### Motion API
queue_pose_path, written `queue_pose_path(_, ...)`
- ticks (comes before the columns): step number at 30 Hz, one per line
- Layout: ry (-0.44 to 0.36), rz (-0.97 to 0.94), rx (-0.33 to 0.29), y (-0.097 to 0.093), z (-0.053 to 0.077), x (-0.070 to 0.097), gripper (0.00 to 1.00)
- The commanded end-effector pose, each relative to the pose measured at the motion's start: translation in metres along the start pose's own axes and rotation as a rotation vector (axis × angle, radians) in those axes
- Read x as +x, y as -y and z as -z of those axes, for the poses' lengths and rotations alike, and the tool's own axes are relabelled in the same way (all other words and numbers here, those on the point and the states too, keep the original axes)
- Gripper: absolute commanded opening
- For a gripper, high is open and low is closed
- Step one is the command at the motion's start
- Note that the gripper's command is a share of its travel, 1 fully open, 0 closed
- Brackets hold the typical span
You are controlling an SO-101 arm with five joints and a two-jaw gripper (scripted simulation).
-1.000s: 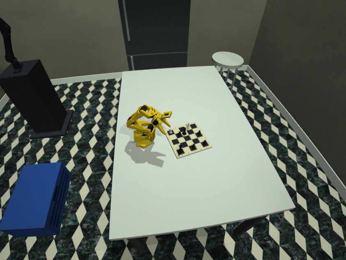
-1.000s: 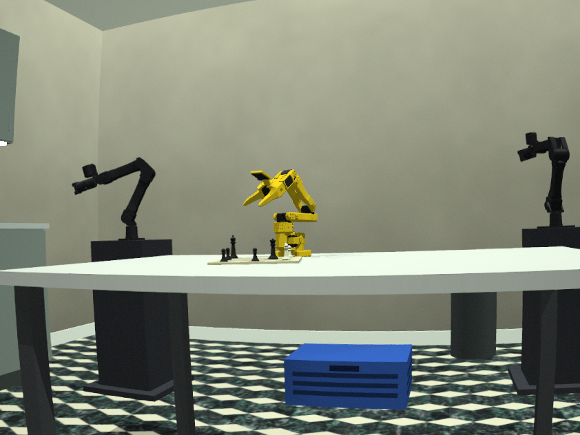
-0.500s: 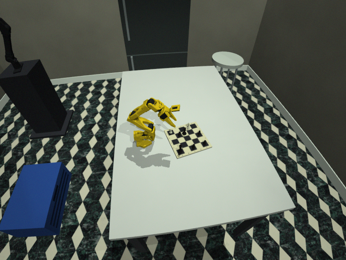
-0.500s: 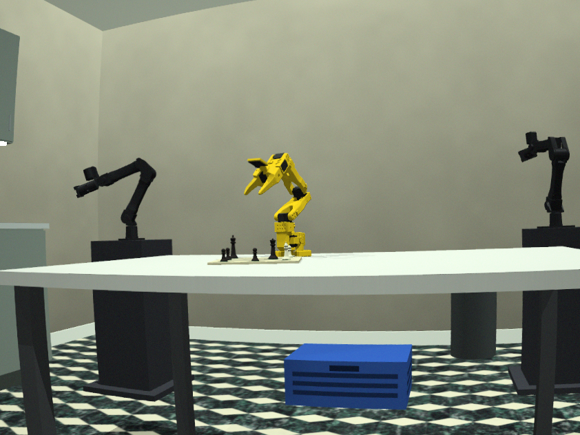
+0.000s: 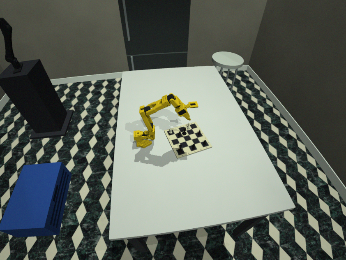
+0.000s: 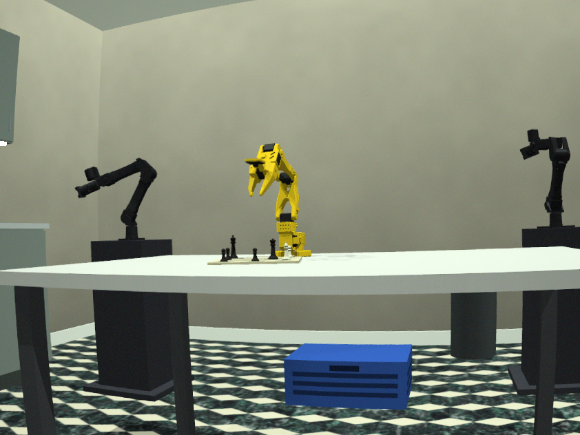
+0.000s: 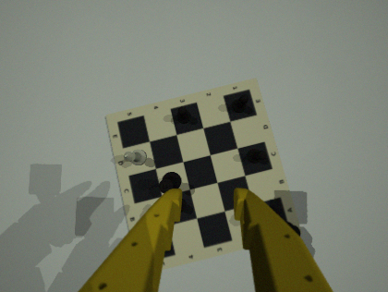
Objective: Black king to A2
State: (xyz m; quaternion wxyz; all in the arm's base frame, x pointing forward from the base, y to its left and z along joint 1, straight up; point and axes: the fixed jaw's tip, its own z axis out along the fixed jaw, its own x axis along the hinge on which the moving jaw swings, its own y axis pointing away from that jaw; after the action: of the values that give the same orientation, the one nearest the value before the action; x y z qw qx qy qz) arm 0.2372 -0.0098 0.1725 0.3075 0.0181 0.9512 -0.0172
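Note:
The small chessboard [image 5: 187, 140] lies on the white table beside my yellow arm. The black king [image 5: 180, 147], the tallest piece [image 6: 233, 246], stands upright at the A1 corner. In the wrist view its top [image 7: 292, 228] peeks out beside my right finger. Square A2 [image 7: 247, 218] is mostly hidden behind that fingertip. My gripper [image 7: 206, 196] hangs high above the board [image 6: 256, 189], fingers pointing down with a narrow gap and nothing between them. It is far from the king.
Another tall black piece [image 7: 170, 181] stands by my left fingertip. Several black pawns, such as one [image 7: 183, 115], and a white piece [image 7: 136, 157] stand on other squares. A second white piece [image 5: 170, 130] stands at the corner nearest the arm's base [image 5: 143, 137].

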Motion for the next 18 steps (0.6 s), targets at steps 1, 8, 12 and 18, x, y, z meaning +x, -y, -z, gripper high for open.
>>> queue_pose_path(1,-0.121,0.033,-0.033,-0.014,-0.027,-0.013,0.08)
queue_pose_path(8,-0.201,0.096,-0.07,-0.035,-0.063,-0.013,0.03)
queue_pose_path(12,-0.216,0.108,-0.076,-0.04,-0.07,-0.012,0.02)
queue_pose_path(18,-0.242,0.129,-0.087,-0.048,-0.082,-0.008,0.0)
